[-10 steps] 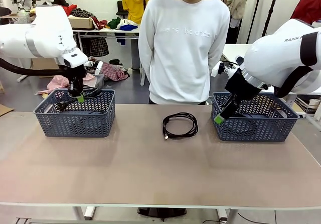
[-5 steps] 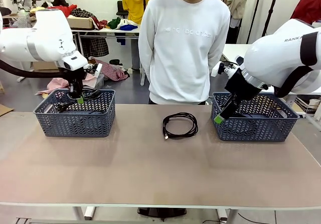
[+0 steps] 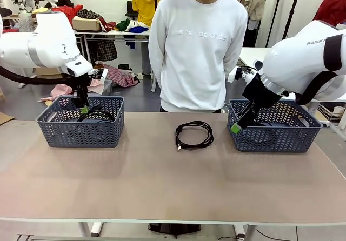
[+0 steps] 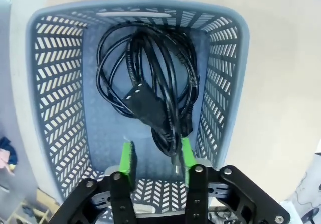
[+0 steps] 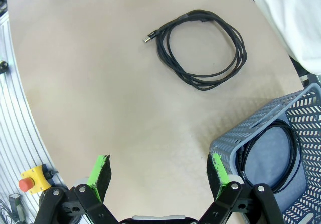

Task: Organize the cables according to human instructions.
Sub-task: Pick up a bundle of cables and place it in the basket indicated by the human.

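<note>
My left gripper hangs open over the left blue-grey basket. In the left wrist view a bundle of black cables with a chunky plug is in the basket, below my left gripper, its near end still between the green pads. Another coiled black cable lies on the table's middle, also seen as the cable in the right wrist view. My right gripper is wide open beside the right basket, which holds a cable.
A person in a white sweatshirt stands at the far side of the table, hands behind the back. The two baskets sit near the far edge, left and right. The beige tabletop spreads bare toward the near edge.
My left gripper has opened, and the cable it held is just being let go into the left basket. The right arm and the cable on the table have not moved.
</note>
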Motion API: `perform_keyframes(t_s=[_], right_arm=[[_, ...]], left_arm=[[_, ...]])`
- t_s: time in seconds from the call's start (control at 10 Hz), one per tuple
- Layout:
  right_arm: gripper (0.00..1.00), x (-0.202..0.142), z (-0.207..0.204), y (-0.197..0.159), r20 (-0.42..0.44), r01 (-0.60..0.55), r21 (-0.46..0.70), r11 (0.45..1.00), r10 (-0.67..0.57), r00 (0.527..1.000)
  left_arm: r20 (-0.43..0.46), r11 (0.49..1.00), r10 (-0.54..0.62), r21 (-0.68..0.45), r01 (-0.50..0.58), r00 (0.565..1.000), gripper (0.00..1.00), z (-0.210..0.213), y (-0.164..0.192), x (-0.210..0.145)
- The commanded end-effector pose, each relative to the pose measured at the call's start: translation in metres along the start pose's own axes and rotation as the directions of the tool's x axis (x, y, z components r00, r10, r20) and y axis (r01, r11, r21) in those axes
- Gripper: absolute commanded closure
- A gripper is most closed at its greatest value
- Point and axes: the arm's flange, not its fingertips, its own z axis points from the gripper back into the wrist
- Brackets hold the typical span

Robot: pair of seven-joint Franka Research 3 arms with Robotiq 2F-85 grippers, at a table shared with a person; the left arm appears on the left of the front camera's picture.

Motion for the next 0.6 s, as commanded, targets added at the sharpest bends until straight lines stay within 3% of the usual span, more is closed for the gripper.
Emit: perform_keyframes(t_s=[0.0,0.1,0.2,0.5], right_arm=[[0.0,0.001,0.0,0.001,0.002,0.001,-0.004,1.0,-0.001,1.0],[0.0,0.001,0.0,0.001,0.002,0.001,-0.004,1.0,-0.001,1.0],[0.0,0.001,0.0,0.001,0.002,0.001,-0.004,1.0,-0.001,1.0],[0.0,0.001,0.0,0.001,0.002,0.001,-0.004,1.0,-0.001,1.0]], left_arm=[[-0.004,1.0,0.014,0.01,-0.013,1.0,0.26,0.003,-0.001,-0.004],[-0.002,1.0,0.017,0.003,-0.017,1.0,0.22,0.004,-0.001,-0.005],[-0.004,1.0,0.021,-0.001,-0.021,1.0,0.07,0.008,-0.001,-0.005],[-0.016,0.999,0.033,-0.008,-0.033,0.999,0.0,0.02,0.001,-0.005]])
